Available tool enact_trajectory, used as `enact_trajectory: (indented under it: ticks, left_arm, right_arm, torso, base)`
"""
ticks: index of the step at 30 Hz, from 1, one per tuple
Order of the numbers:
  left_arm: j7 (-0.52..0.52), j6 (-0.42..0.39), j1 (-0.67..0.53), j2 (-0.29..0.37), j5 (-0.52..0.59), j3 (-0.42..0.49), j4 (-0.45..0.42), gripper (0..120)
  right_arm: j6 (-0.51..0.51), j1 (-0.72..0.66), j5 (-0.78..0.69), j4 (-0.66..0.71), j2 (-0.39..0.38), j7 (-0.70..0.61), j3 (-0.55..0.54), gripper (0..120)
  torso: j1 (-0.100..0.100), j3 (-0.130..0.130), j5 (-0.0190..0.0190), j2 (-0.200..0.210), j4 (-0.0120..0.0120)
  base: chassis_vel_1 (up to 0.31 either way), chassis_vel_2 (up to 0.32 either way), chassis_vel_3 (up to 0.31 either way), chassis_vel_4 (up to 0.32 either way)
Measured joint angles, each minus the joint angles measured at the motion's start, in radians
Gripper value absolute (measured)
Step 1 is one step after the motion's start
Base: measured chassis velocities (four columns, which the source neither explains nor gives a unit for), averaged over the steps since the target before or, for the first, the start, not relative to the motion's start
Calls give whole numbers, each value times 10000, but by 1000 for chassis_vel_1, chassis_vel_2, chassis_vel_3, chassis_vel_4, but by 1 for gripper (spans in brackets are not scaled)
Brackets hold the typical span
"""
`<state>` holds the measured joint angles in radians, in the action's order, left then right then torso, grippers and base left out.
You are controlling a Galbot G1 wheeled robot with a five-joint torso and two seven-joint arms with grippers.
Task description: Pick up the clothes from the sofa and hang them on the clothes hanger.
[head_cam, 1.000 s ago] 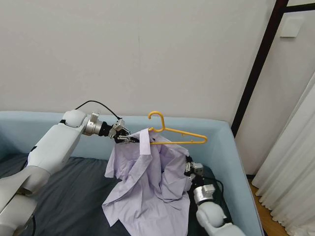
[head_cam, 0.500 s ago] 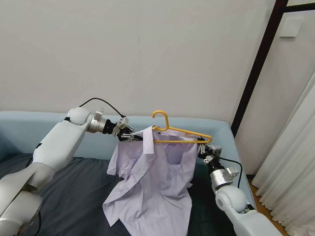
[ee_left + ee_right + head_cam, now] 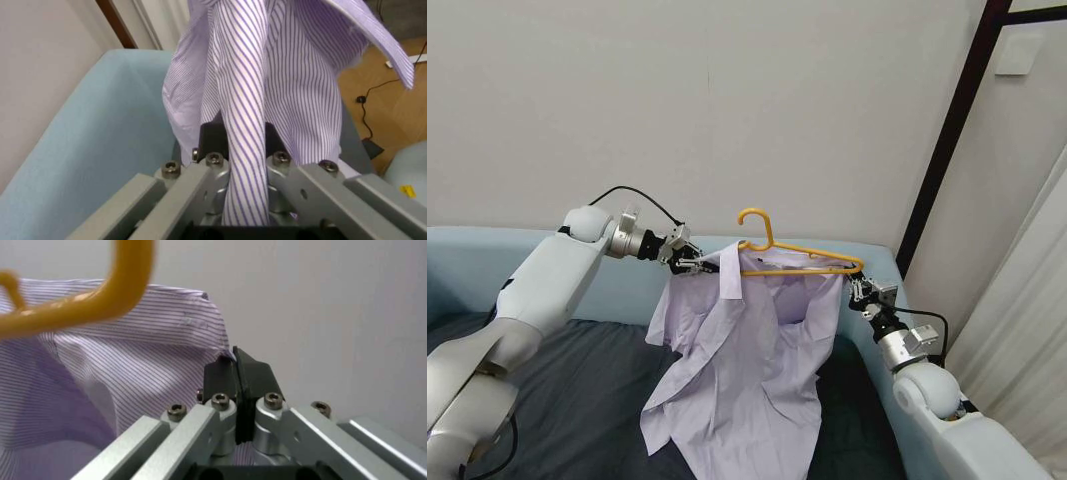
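Above the sofa [image 3: 467, 265], in the head view, the shirt [image 3: 747, 370] hangs spread between both arms. Its top is lifted clear of the seat and its hem droops low toward the dark cushion; whether it touches I cannot tell. The left gripper [image 3: 683, 263] pinches one shoulder of the shirt near the collar, and the right gripper [image 3: 859, 292] pinches the opposite shoulder, close to the sofa's end wall. The hanger [image 3: 812, 254] lies across the top of the shirt between them, hook up, its bar running along the shoulder line. From the left wrist, the fingers [image 3: 215, 140] are pressed together on a fold of striped cloth that runs up between them, the rest of the shirt draped beyond. From the right wrist, the dark pads [image 3: 248, 375] are closed flat on the shirt's edge, with the hanger's yellow arm just above the cloth. By my reading the pickup is done and the shirt looks half mounted. What remains is seeing both shoulders seated on the hanger and letting go.
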<state>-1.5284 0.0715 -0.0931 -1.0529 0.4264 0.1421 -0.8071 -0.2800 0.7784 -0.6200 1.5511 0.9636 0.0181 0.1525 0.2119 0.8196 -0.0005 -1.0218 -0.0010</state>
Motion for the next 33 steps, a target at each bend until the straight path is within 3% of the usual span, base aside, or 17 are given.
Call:
enact_trajectory:
  ticks: [4, 10, 20, 23, 25, 33]
  left_arm:
    - [-5, 265, -19, 68, -139, 36, 14, 1]
    - [-9, 693, -214, -76, -891, 18, 165, 1]
    - [27, 774, -540, -141, -1590, -141, 213, 1]
    - [34, 777, -542, 9, -1747, -244, 165, 1]
    - [173, 887, -367, 273, -2307, -507, 73, 1]
    - [1207, 746, 289, 117, -2484, -647, -411, 1]
  right_arm:
    - [-150, -543, -865, -408, -294, 980, -118, 0]
    - [-164, -783, -1114, -266, -583, 1339, -95, 0]
    - [-235, -36, 517, 1255, -1405, 1454, 452, 0]
    - [-295, 253, 886, 1783, -1469, 1350, 556, 0]
    - [-282, 460, 1008, 2827, -1463, 899, 565, 0]
    - [-450, 517, 709, 3369, -1206, 877, 295, 0]
  torso:
    - [0, 0, -2, 0, 1]
    - [1, 0, -1, 0, -3]
    - [0, -1, -1, 0, -5]
    - [0, -2, -1, 0, -6]
    - [-1, -2, -6, 0, 7]
    - [0, -2, -3, 0, -3]
  base:
    - [0, 0, 0, 0]
    - [0, 0, 0, 0]
    - [0, 0, 0, 0]
    - [0, 0, 0, 0]
    - [0, 0, 0, 0]
    - [0, 0, 0, 0]
